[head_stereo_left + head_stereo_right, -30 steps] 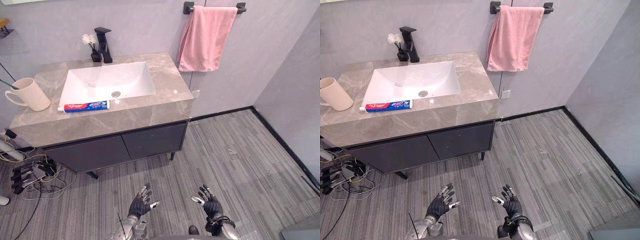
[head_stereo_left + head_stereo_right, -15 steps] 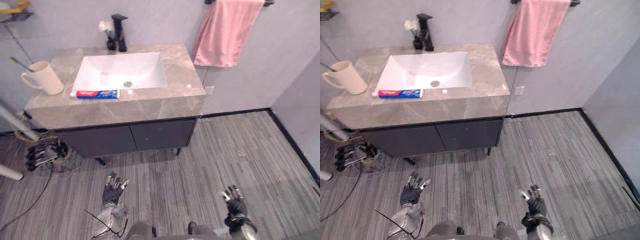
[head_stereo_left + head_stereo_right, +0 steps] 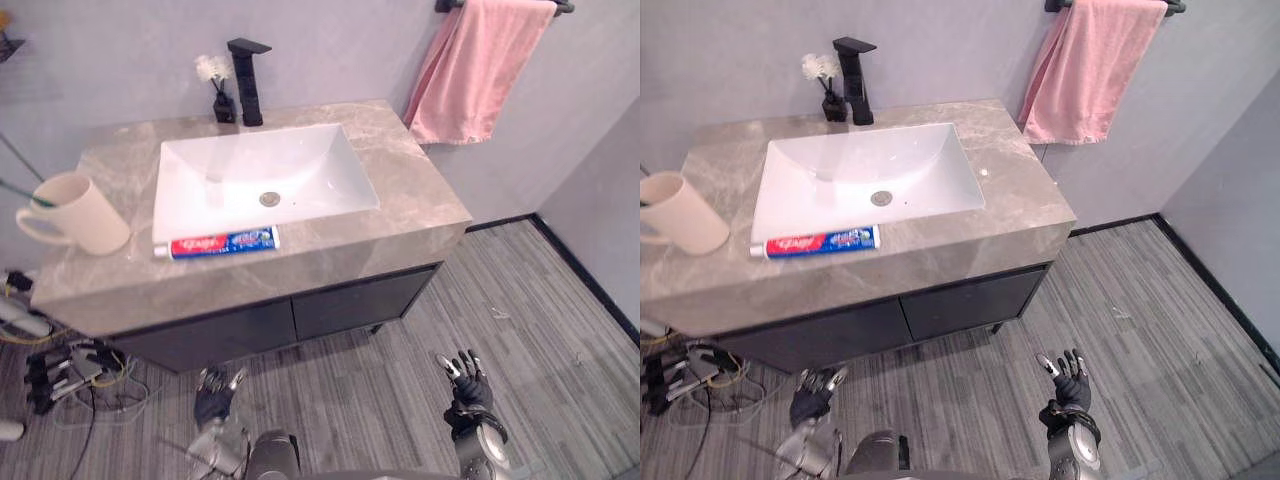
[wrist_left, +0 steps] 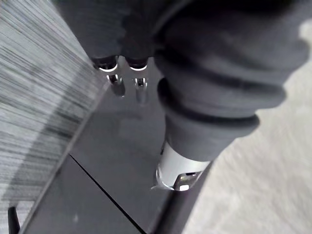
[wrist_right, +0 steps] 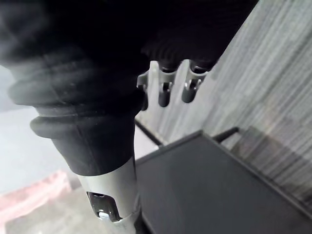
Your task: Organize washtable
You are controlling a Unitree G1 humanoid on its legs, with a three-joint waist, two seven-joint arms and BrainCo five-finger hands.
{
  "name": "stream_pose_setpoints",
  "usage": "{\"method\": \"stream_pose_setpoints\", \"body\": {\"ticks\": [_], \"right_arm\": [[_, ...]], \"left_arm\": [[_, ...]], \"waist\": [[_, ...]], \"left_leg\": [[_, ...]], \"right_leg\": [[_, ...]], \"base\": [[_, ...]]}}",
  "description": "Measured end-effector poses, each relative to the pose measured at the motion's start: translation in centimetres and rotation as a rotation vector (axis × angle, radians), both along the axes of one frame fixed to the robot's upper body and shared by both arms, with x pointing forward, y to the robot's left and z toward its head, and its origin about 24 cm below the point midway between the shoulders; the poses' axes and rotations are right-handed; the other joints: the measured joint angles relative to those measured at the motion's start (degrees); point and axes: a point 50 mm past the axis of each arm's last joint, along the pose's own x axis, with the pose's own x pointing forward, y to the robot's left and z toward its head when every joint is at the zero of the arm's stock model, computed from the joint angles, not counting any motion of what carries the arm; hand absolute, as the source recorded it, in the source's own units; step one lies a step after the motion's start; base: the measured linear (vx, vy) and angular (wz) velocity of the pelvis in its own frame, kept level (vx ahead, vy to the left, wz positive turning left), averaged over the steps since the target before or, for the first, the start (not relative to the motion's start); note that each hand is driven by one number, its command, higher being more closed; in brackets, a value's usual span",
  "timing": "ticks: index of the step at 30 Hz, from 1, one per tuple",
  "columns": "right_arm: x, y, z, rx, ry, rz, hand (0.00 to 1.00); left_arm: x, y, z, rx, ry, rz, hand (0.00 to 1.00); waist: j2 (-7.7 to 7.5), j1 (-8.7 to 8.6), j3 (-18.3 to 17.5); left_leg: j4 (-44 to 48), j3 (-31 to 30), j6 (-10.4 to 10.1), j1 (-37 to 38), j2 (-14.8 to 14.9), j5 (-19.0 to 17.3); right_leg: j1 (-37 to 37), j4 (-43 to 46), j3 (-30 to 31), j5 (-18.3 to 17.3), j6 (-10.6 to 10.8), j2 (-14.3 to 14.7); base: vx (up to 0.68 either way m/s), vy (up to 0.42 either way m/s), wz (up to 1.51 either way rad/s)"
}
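A grey marble washtable [image 3: 400, 170] carries a white sink [image 3: 260, 175]. A red, white and blue toothpaste tube [image 3: 217, 243] lies on the counter along the sink's front rim. A cream mug [image 3: 75, 212] with a toothbrush in it stands at the counter's left. A black faucet [image 3: 250, 75] and a small black vase with white flowers [image 3: 218, 88] stand behind the sink. My left hand [image 3: 213, 393] hangs low over the floor before the cabinet, fingers relaxed and empty. My right hand [image 3: 466, 384] is low at the right, fingers spread and empty.
A pink towel [image 3: 473, 70] hangs from a black bar on the wall right of the washtable. Dark cabinet doors [image 3: 300, 315] sit under the counter. Cables and plugs [image 3: 60, 370] lie on the striped grey floor at the lower left.
The camera has moved closer and to the left, so the washtable looks larger. Both hands stay low and empty.
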Motion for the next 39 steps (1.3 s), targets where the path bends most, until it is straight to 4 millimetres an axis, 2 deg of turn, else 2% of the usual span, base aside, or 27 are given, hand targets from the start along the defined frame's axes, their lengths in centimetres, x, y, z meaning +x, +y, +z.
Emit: {"method": "stream_pose_setpoints", "body": {"ticks": [1,3,4,5,6,8,9,10,11,12,13,16,18,21,23,25,26,28,29,31,32,33,34,35,36,37,39], "right_arm": [[-0.7,0.5,-0.6,0.038,0.022,-0.013,0.0],[-1.4,0.9,-1.0,0.053,0.04,-0.004,0.0],[-2.0,0.8,-1.2,0.042,0.055,0.004,0.0],[-2.4,0.7,-1.3,0.036,0.069,0.005,0.0],[-2.8,0.8,-1.5,0.033,0.082,0.007,0.0],[-3.1,0.7,-1.3,0.026,0.079,0.004,0.0],[-3.0,0.6,-0.9,0.02,0.057,0.002,0.0],[-2.8,0.5,-0.4,0.011,0.033,0.0,0.0],[-2.8,0.5,-0.2,0.009,0.024,0.001,0.0],[-2.8,0.7,-0.2,0.006,0.025,0.018,0.0],[-2.5,0.2,-0.1,-0.014,0.027,0.038,0.0],[-2.3,-0.2,0.1,-0.033,0.018,0.043,0.0],[-2.4,-0.2,0.1,-0.034,0.023,0.046,0.0],[-2.0,0.7,0.2,-0.024,0.014,0.082,0.0],[-1.8,0.9,0.5,-0.025,0.002,0.089,0.0],[-2.0,1.6,0.3,-0.013,0.009,0.103,0.0],[-2.0,1.9,0.3,-0.008,0.011,0.116,0.0],[-1.9,2.5,0.3,0.002,0.007,0.148,0.0],[-1.8,3.2,0.2,0.014,0.003,0.179,0.0],[-1.7,3.9,0.3,0.026,-0.012,0.223,0.0],[-1.7,4.0,0.3,0.028,-0.013,0.231,0.0],[-1.9,4.1,0.2,0.022,-0.005,0.242,0.0],[-2.0,3.9,0.2,0.01,0.001,0.251,0.0],[-2.1,3.9,0.1,0.009,0.008,0.254,0.0],[-2.1,3.7,0.0,0.004,0.014,0.253,0.0],[-2.1,4.0,-0.1,0.018,0.019,0.246,0.0],[-1.9,4.9,-0.1,0.046,0.01,0.249,0.0]], "left_arm": [[0.6,0.5,0.5,0.024,-0.021,-0.016,0.0],[0.2,1.2,0.3,0.042,0.0,-0.006,0.0],[-0.3,1.4,0.1,0.059,0.018,-0.013,0.0],[-0.6,1.3,0.0,0.068,0.029,-0.019,0.0],[-0.8,1.2,-0.2,0.067,0.039,-0.02,0.0],[-1.3,0.7,-0.6,0.048,0.062,-0.011,0.0],[-2.0,0.3,-1.0,0.027,0.083,0.0,0.0],[-2.5,-0.2,-1.3,0.008,0.096,0.007,0.0],[-2.8,-0.3,-1.3,0.004,0.1,0.008,0.0],[-3.1,-0.4,-1.4,0.002,0.102,0.004,0.0],[-3.1,-1.5,-1.6,-0.036,0.104,0.001,0.0],[-2.7,-2.7,-1.6,-0.062,0.09,-0.041,0.0],[-2.6,-2.9,-1.5,-0.068,0.079,-0.057,0.0],[-2.1,-2.8,-1.2,-0.062,0.061,-0.05,0.0],[-1.9,-2.7,-1.0,-0.058,0.051,-0.043,0.0],[-1.9,-2.0,-0.8,-0.043,0.045,0.001,0.0],[-1.9,-1.8,-0.7,-0.04,0.043,0.008,0.0],[-1.8,-1.5,-0.4,-0.029,0.03,0.023,0.0],[-1.7,-1.5,-0.3,-0.024,0.025,0.032,0.0],[-1.7,-1.5,-0.2,-0.023,0.023,0.032,0.0],[-1.7,-1.5,-0.2,-0.023,0.023,0.032,0.0],[-1.7,-1.5,-0.2,-0.024,0.023,0.032,0.0],[-1.7,-1.6,-0.3,-0.027,0.026,0.03,0.0],[-1.8,-1.6,-0.4,-0.027,0.028,0.03,0.0],[-1.8,-1.8,-0.4,-0.029,0.031,0.025,0.0],[-1.9,-1.8,-0.5,-0.031,0.037,0.024,0.0],[-2.1,-1.9,-0.7,-0.033,0.044,0.02,0.0]], "waist": [[0.52,-1.54,0.3],[0.52,-2.55,0.23],[0.49,-2.65,0.21],[0.57,-2.78,0.26],[0.68,-2.51,0.35],[1.05,-2.16,0.67],[1.33,-2.26,0.91],[1.04,-2.2,0.87],[0.39,-2.26,0.73],[-1.67,-2.21,0.32],[0.71,-1.93,-0.02],[2.84,-1.07,0.05],[2.71,-0.59,0.07],[1.28,-0.43,0.36],[1.13,-0.27,0.33],[0.29,0.84,0.9],[-0.43,0.88,1.32],[-0.56,0.85,1.47],[-0.77,0.76,1.51],[-0.51,0.7,1.24],[-0.2,0.51,1.06],[0.58,0.24,0.63],[1.75,0.0,0.1],[2.57,-0.51,-0.22],[2.35,-1.14,-0.03],[1.28,-1.41,0.73],[-0.14,-2.22,1.39]], "left_leg": [[-3.24,0.24,1.26,2.5,-0.96,0.79],[-6.12,0.14,1.91,5.55,-1.9,1.06],[-8.01,-0.43,2.25,7.53,-2.51,1.1],[-9.15,-1.18,2.29,8.82,-2.59,1.1],[-10.78,-2.09,2.36,11.03,-2.57,1.25],[-12.84,-2.96,2.26,14.78,-2.37,1.33],[-13.34,-3.48,2.25,17.3,-2.3,1.32],[-12.55,-3.73,1.95,18.67,-2.8,1.14],[-11.68,-4.05,1.68,18.78,-3.67,0.97],[-10.57,-5.95,0.64,18.69,-6.13,0.28],[-10.5,-8.72,-0.31,18.62,-4.25,-0.33],[-14.09,-11.81,-1.43,18.29,-3.43,1.22],[-16.6,-13.87,-1.66,18.4,-3.7,3.77],[-18.72,-18.14,-2.06,17.54,-5.39,8.47],[-18.98,-19.51,-2.4,15.98,-5.48,9.71],[-19.3,-17.48,-2.58,15.62,-5.7,11.67],[-19.0,-16.4,-2.39,15.41,-5.6,11.43],[-16.26,-12.27,-1.52,14.77,-4.01,10.65],[-12.51,-9.39,0.3,15.01,-1.75,9.53],[-11.26,-8.22,0.48,16.31,1.63,9.18],[-11.57,-8.47,0.36,16.45,2.06,9.25],[-13.59,-9.2,0.06,17.08,3.28,9.74],[-17.46,-10.28,-2.85,18.21,3.64,10.16],[-19.04,-10.39,-4.33,18.78,3.42,9.36],[-20.54,-10.12,-6.43,18.92,2.87,8.11],[-20.61,-9.78,-7.14,19.38,1.13,7.41],[-19.69,-8.25,-6.3,20.12,-0.98,6.82]], "right_leg": [[-1.88,8.29,0.15,-0.29,-0.04,1.84],[-3.78,16.11,-0.08,-0.33,-0.41,5.31],[-4.59,20.53,-0.6,-1.78,-2.08,7.91],[-5.3,24.0,-0.42,-5.03,-2.42,10.18],[-6.59,28.08,-0.68,-10.01,-2.37,13.82],[-7.33,29.66,-1.27,-15.56,-2.5,17.98],[-8.16,27.36,-1.77,-18.82,-2.1,20.38],[-8.5,19.79,-1.99,-19.38,-1.03,21.23],[-8.13,13.35,-2.02,-16.83,-0.14,20.79],[-7.73,9.14,-1.87,-12.69,-0.91,19.47],[-6.07,6.62,-3.36,-12.46,-1.73,20.24],[-4.74,2.85,-7.11,-11.72,-2.88,20.35],[-3.68,1.03,-9.47,-11.29,-3.51,19.41],[-1.96,-1.18,-14.18,-10.91,-4.04,16.77],[-2.43,-1.26,-16.82,-10.91,-4.05,15.81],[-2.17,-1.99,-19.02,-10.59,-4.53,14.07],[-2.03,-2.17,-19.36,-10.42,-4.74,13.72],[-1.7,-1.88,-20.53,-10.37,-4.86,12.77],[-1.34,-1.62,-20.91,-10.23,-4.62,11.58],[-2.04,-1.66,-20.6,-10.72,-3.92,10.38],[-2.53,-1.63,-20.6,-10.9,-3.59,10.29],[-3.69,-1.31,-20.39,-11.02,-2.43,10.18],[-4.96,-0.72,-20.15,-10.1,-0.73,10.16],[-5.56,-0.51,-19.92,-9.66,0.03,9.9],[-6.39,-0.74,-18.9,-8.11,1.33,9.51],[-6.27,-1.42,-17.46,-6.17,2.91,8.31],[-5.46,-3.53,-14.51,-3.82,3.68,6.84]], "base": [[0.3,0.279,0.06],[0.26,0.173,0.11],[0.24,0.113,0.15],[0.25,0.058,0.27],[0.25,-0.001,0.35],[0.24,-0.052,0.31],[0.22,-0.118,0.43],[0.22,-0.121,0.54],[0.27,-0.145,0.58],[0.25,-0.121,0.57],[0.2,-0.101,0.52],[0.09,-0.086,0.61],[0.03,-0.103,0.75],[-0.01,-0.092,0.91],[-0.04,-0.064,0.8],[-0.06,-0.004,0.51],[-0.08,0.041,0.41],[-0.09,0.07,0.33],[-0.11,0.104,0.26],[-0.14,0.159,0.18],[-0.17,0.296,0.08],[-0.12,0.375,0.01],[-0.09,0.407,0.01],[-0.04,0.371,-0.01],[-0.05,0.366,-0.12],[-0.06,0.351,-0.22],[-0.07,0.315,-0.43]]}}
